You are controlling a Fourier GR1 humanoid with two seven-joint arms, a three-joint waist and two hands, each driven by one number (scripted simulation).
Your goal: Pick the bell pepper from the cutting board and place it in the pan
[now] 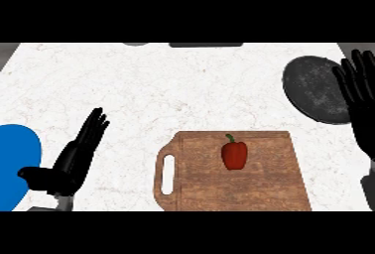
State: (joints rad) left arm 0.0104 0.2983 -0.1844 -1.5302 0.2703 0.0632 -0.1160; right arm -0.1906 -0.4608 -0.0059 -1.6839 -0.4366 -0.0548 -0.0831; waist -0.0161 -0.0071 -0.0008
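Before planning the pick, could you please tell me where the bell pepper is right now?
In the head view the bell pepper lies on the wooden cutting board, in its upper middle, right of the handle slot; the dark pan sits up to the right.

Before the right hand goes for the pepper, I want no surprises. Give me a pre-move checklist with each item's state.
1. Bell pepper lies on the cutting board, uncovered: ok.
2. Pan is in view at the counter's right, nothing seen in it, though the right hand covers part: ok.
3. Right hand open, fingers straight, holding nothing: ok.
4. Left hand open at the left, apart from the board: ok.
5. Path from pepper to pan free of other things: ok.
6. Blue plate at the left edge, away from the route: ok.
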